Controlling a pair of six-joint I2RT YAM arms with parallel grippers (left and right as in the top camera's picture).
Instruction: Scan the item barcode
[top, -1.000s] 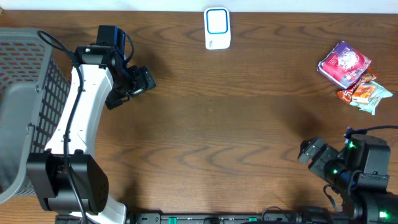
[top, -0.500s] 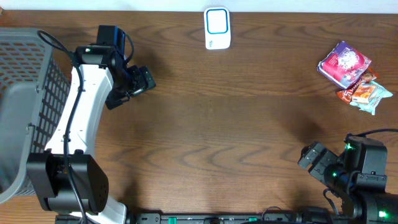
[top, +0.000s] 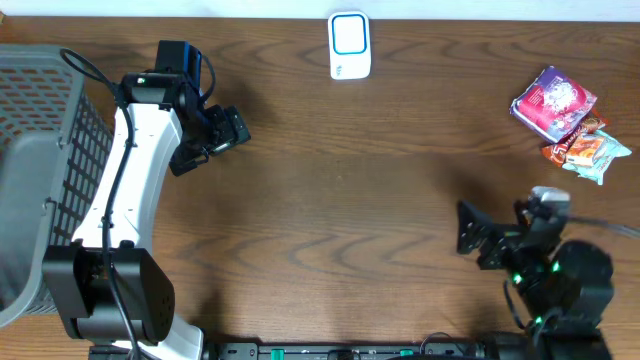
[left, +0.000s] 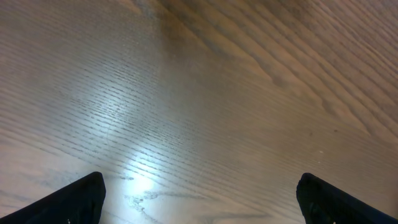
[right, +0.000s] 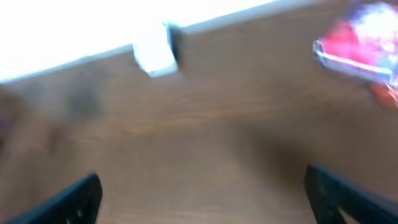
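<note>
The items are a pink-red packet (top: 553, 102) and an orange snack packet (top: 585, 146), lying together at the far right of the table. The white scanner with a blue-rimmed face (top: 349, 45) stands at the back centre. My right gripper (top: 466, 230) is open near the front right, well short of the packets, with nothing between its fingers. Its wrist view is blurred: the open gripper (right: 202, 186), the scanner (right: 154, 56) far ahead to the left, the pink-red packet (right: 360, 46) at upper right. My left gripper (top: 210, 145) stands open and empty over bare wood (left: 199, 186).
A grey mesh basket (top: 40, 150) fills the left edge beside the left arm. The brown wooden table (top: 350, 180) stretches between the two arms. A white wall strip runs behind the scanner.
My right arm has swung round, carrying its gripper left and a little toward the back. The left arm has not moved.
</note>
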